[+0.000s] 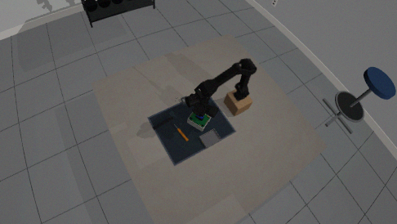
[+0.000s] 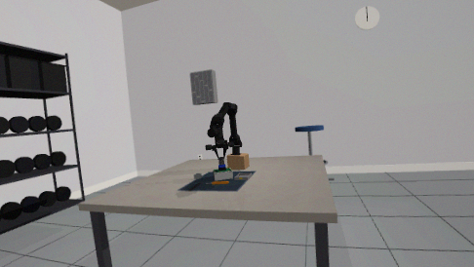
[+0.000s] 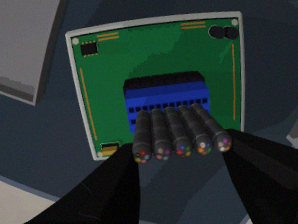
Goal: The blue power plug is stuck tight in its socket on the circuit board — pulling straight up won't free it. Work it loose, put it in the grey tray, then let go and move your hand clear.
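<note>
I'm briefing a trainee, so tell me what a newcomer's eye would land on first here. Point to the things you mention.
Probably the bright blue plug (image 1: 200,117) (image 2: 222,167) (image 3: 167,97) on the green circuit board (image 1: 205,120) (image 2: 217,171) (image 3: 107,75), with the black gripper (image 1: 200,115) (image 2: 221,163) (image 3: 178,147) shut on it. Next, the orange-handled tool (image 1: 183,135) (image 2: 219,182) lying on the dark mat (image 1: 173,157) (image 2: 234,187) (image 3: 270,45), and the blue-seated stool (image 1: 379,82) (image 2: 309,129) beyond the table.

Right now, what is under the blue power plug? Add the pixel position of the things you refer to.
Beneath the blue power plug (image 1: 200,117) (image 2: 222,167) (image 3: 167,95), a black socket edge (image 3: 165,79) shows along its far side, on the green circuit board (image 1: 202,121) (image 2: 223,174) (image 3: 107,75). The plug covers the rest of the socket, so its contacts cannot be seen.
</note>
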Tool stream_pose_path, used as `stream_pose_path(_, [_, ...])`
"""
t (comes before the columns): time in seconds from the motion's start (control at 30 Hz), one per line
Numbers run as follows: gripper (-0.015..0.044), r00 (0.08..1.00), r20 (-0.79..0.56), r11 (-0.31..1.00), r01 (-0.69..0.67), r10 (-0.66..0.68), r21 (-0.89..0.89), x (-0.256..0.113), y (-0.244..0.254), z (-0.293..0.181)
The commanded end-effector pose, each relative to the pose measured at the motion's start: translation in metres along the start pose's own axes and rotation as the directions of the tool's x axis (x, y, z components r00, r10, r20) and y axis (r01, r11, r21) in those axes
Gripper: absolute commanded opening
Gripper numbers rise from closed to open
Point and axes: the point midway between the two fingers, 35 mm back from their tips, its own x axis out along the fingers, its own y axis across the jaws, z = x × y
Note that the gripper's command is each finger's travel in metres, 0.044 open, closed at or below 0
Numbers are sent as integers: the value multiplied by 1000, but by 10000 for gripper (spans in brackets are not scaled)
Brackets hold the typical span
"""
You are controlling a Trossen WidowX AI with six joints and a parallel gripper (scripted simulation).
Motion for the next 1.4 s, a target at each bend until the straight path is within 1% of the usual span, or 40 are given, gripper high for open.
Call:
stream_pose_path(0.0, [0,1000,22,1000,13,-13,2,-7,2,0])
stream_pose_path(0.2, [0,1000,22,1000,13,-13,2,9,1,0])
stream_pose_path(0.5, [236,1000,22,1000,13,-13,2,9,1,0])
stream_pose_path(0.53, [249,1000,22,1000,13,-13,2,9,1,0])
stream_pose_path(0.67, [249,1000,22,1000,13,-13,2,9,1,0])
stream_pose_path(1.03, [249,1000,22,1000,13,-13,2,27,1,1])
stream_pose_path(1.17, [249,1000,22,1000,13,-13,2,27,1,1])
stream_pose_path(1.37, [92,1000,22,1000,13,-13,2,27,1,1])
